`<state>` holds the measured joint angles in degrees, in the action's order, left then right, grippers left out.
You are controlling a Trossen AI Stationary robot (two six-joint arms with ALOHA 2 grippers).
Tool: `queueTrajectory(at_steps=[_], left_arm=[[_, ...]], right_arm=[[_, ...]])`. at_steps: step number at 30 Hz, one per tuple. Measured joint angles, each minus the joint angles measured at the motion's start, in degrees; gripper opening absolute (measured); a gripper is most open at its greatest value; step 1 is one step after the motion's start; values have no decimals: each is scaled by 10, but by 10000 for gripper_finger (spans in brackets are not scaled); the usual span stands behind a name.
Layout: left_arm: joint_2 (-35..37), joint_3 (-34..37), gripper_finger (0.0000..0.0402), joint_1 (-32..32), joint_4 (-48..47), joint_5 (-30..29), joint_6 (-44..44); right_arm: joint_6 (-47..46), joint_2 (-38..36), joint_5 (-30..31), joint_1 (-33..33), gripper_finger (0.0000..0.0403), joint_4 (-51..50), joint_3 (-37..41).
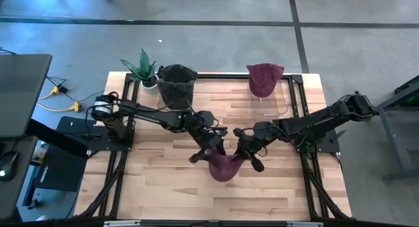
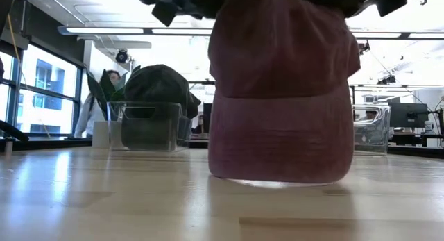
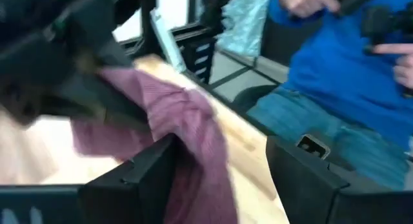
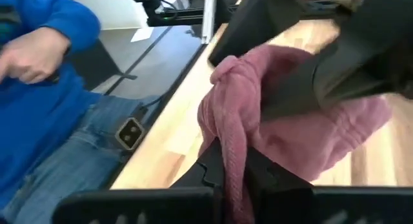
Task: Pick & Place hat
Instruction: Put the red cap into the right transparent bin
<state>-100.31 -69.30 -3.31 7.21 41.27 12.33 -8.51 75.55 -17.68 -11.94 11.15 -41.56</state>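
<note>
You are mid-carry on the wooden table (image 1: 157,188): both arms meet near its middle with the maroon hat (image 1: 226,167) hanging between them, its lower edge just above the boards in the low view. The right gripper (image 1: 252,156) sits at the hat's right side and is closed on a bunched fold of the cloth, as the right wrist view shows. The left gripper (image 1: 208,148) presses in from the hat's left; its fingers stand apart in the left wrist view with cloth draped over one, so you cannot count on it as a firm pinch. Judging by the layout, the hat is picked and placement remains. Beyond both grippers stand two clear stands, one wearing a dark hat (image 1: 177,75), one a second maroon hat (image 1: 264,76). Your next move calls for opening the left gripper and drawing it off the hat, keeping the right one closed. No brand, label or writing is readable anywhere.
</note>
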Motion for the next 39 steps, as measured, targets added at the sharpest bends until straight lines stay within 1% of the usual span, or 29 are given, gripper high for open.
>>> queueTrajectory(at_steps=[2, 5, 8, 11, 13, 15, 17, 19, 21, 24, 27, 31, 36, 39], left_arm=[[-5, -2, 232, -1, 3, 22, 8], [-10, 0, 214, -1, -18, 60, 8], [-5, -1, 182, 0, -16, 125, -5], [11, -1, 143, -1, -12, 204, -23], [12, -2, 117, -1, -2, 224, -21], [9, -1, 94, -1, 0, 209, -22], [9, 0, 77, -1, 10, 167, -21], [10, -1, 66, 0, 17, 123, -23], [9, -1, 64, -1, 22, 92, -37], [-2, -2, 79, -1, 22, 32, -42], [-6, 1, 113, 0, 18, -31, -43], [-2, -1, 180, -1, 39, -90, -38], [-3, -1, 272, -1, 45, -126, -19], [-3, -1, 311, -1, 65, -159, -13]], right_arm=[[-1, -5, -18, 0, 12, -6, 0], [-2, -20, -29, -6, 7, -28, 0], [-1, -44, -28, -16, 5, -61, 0], [-3, -69, -29, -29, 10, -80, 0], [4, -81, -29, -37, 9, -77, 0], [12, -87, -29, -41, 5, -76, 0], [14, -87, -24, -43, 4, -77, 0], [12, -84, -23, -42, 8, -84, 0], [12, -81, -20, -42, 10, -86, 0], [13, -81, -9, -42, 7, -91, 0], [26, -81, -6, -42, 4, -92, 0], [27, -81, 4, -42, 9, -96, 0], [33, -81, 7, -42, 4, -102, 0], [36, -81, 6, -42, 6, -102, 0]])
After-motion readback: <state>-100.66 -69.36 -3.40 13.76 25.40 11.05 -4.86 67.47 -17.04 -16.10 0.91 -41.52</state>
